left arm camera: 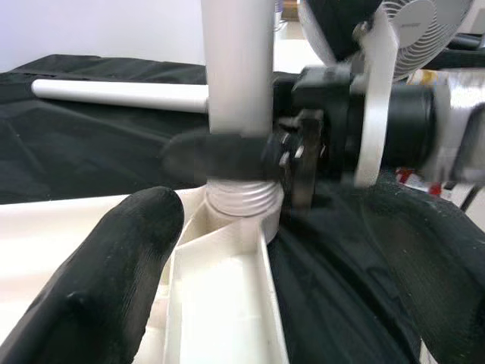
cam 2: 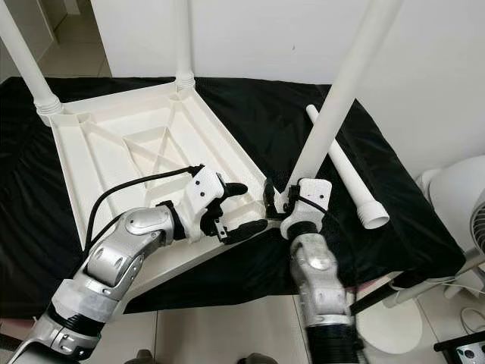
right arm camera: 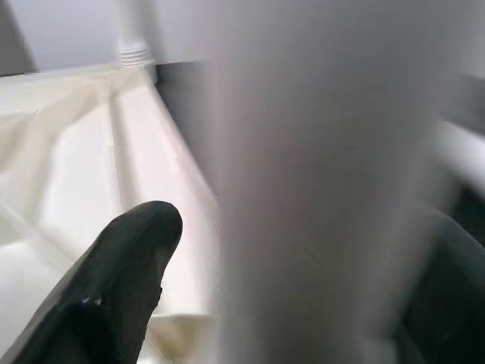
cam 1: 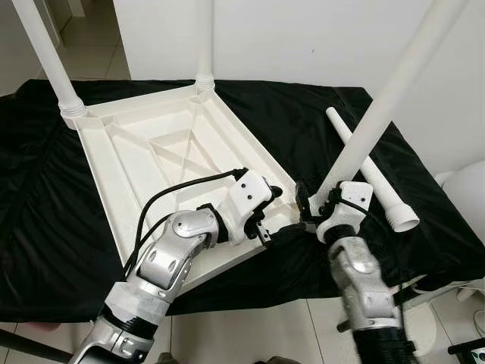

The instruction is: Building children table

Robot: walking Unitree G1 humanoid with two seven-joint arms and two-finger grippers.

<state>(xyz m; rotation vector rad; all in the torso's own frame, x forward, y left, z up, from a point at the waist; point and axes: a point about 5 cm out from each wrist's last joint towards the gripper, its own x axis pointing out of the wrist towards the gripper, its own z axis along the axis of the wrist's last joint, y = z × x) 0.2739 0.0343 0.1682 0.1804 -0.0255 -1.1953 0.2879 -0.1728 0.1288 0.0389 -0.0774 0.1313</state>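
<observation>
The white tabletop (cam 1: pixel 121 167) lies upside down on a black cloth. Two white legs (cam 1: pixel 47 61) stand in its far corners. A third leg (cam 1: pixel 379 106) leans up to the right from the near right corner, and my right gripper (cam 1: pixel 318 205) is open around it low down. In the left wrist view the leg's threaded end (left arm camera: pixel 241 199) sits in the corner socket with threads showing. My left gripper (cam 1: pixel 267 214) is open beside that corner, its fingers (left arm camera: pixel 114 265) straddling the tabletop's rim. A fourth leg (cam 1: pixel 371 174) lies loose on the cloth to the right.
The black cloth (cam 1: pixel 45 227) drapes over the support's front edge, with tiled floor below. A white fan (cam 2: pixel 455 197) stands low on the right. A white wall runs close behind the far edge.
</observation>
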